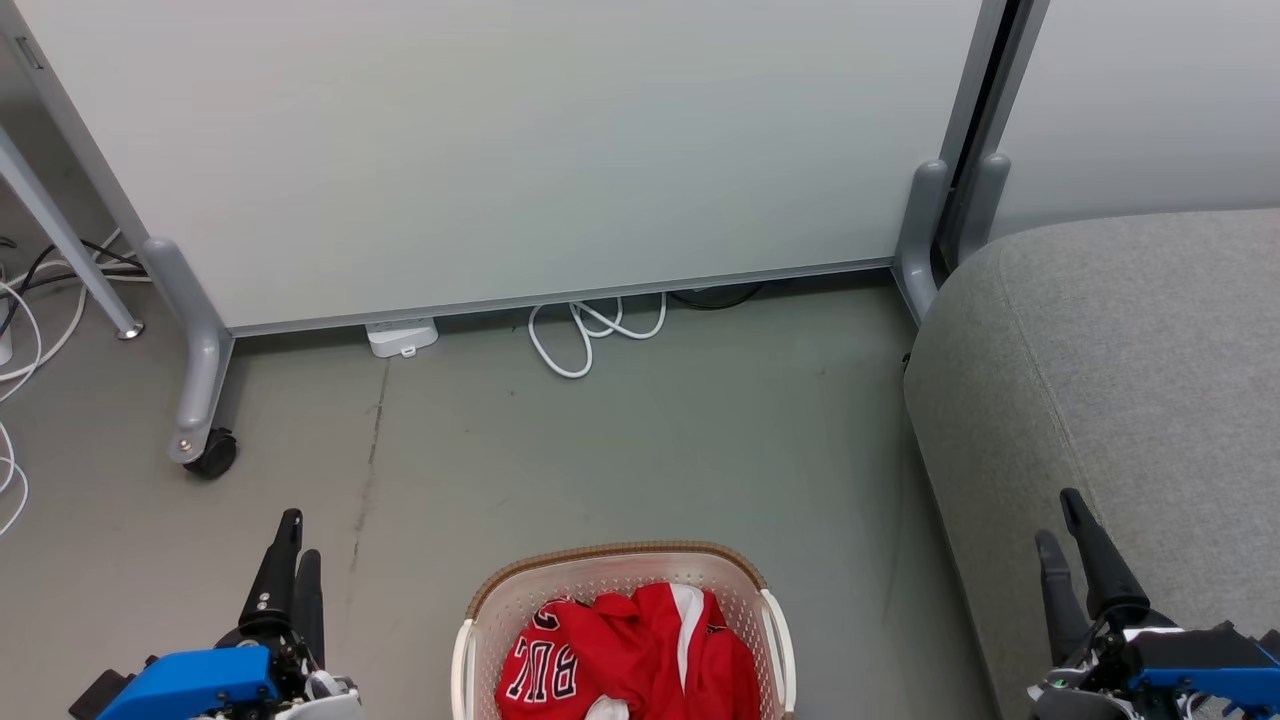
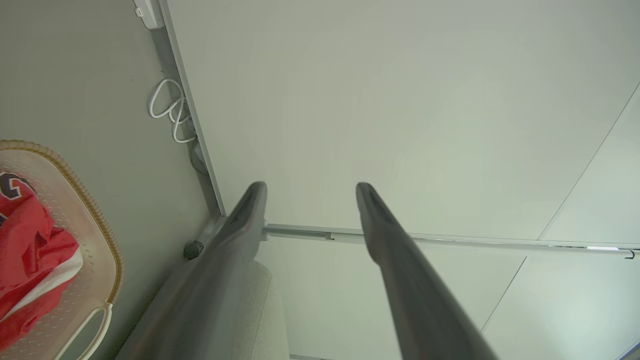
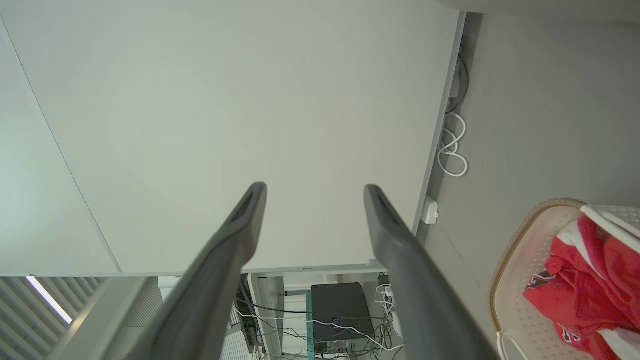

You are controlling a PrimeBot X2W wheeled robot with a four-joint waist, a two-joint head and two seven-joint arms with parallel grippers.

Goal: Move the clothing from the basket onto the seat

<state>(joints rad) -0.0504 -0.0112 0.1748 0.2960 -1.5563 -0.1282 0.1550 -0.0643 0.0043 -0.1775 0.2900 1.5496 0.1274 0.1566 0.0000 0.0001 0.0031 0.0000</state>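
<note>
Red clothing with white trim and lettering lies bunched in the cream basket, which stands on the floor at the bottom centre of the head view. To its right is the big grey seat. My left gripper hangs open and empty over the floor left of the basket. My right gripper stands open and empty over the seat's near left edge. In the left wrist view the gripper has its fingers spread, with clothing and basket at the left. The right wrist view shows that gripper spread, with clothing and basket at the lower right.
A pale partition panel on grey legs with a castor closes off the back. A looped white cable and a white adapter lie at its foot. More cables trail at the far left. Bare grey floor lies between basket and panel.
</note>
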